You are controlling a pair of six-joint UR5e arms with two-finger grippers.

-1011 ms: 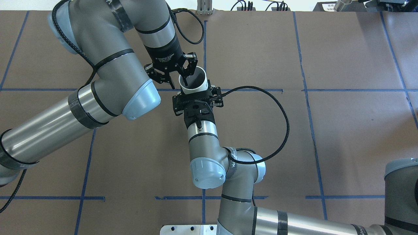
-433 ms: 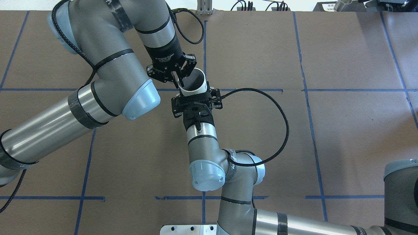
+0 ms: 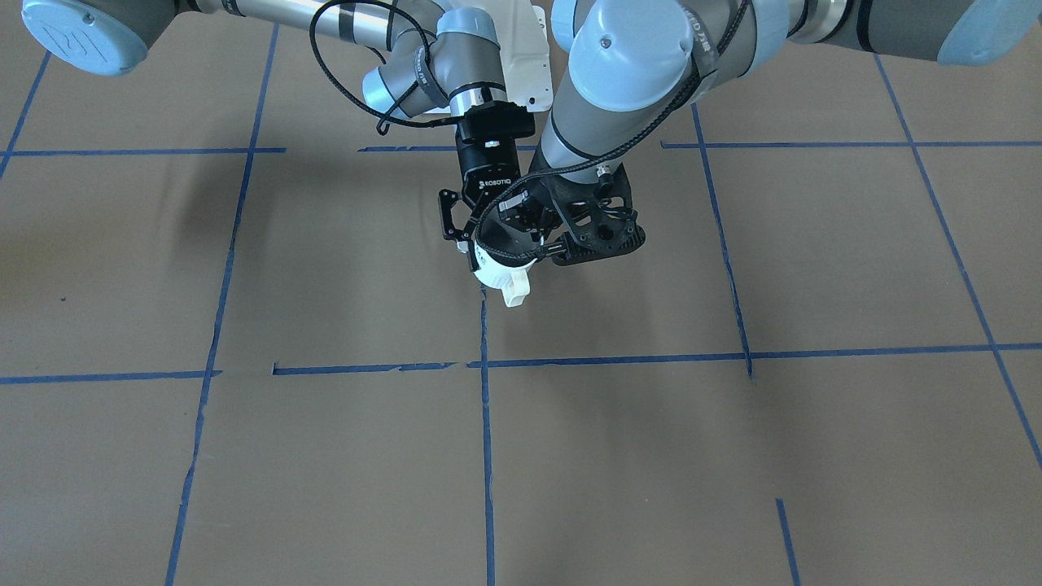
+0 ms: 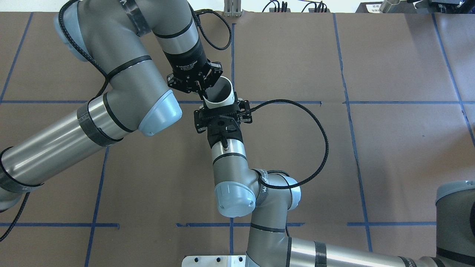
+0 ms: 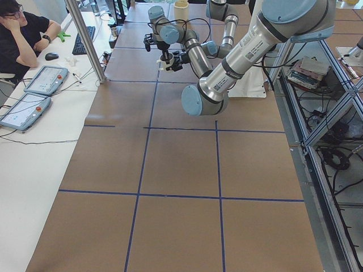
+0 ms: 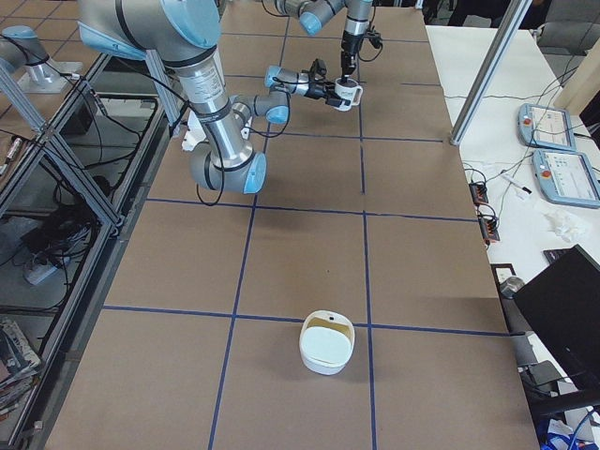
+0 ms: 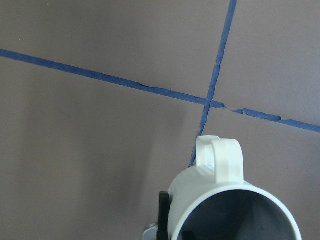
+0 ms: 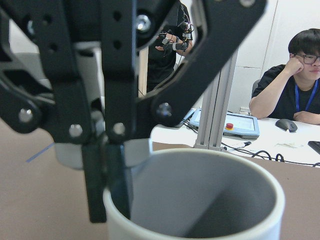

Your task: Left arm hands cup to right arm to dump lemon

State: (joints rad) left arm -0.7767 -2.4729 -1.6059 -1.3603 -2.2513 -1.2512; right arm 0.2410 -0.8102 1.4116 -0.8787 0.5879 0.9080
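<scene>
The table (image 4: pixel 400 167) is big and flat, with brown paper all over its top. Blue tape (image 4: pixel 408 102) runs over the paper in long lines that cross and make big squares. Some lines have small gaps. A white bowl (image 6: pixel 326 343) sits on the table near the end on the robot's right, on one blue line, just beside a crossing. A white plate (image 4: pixel 207 259) with small holes lies at the robot's edge.
</scene>
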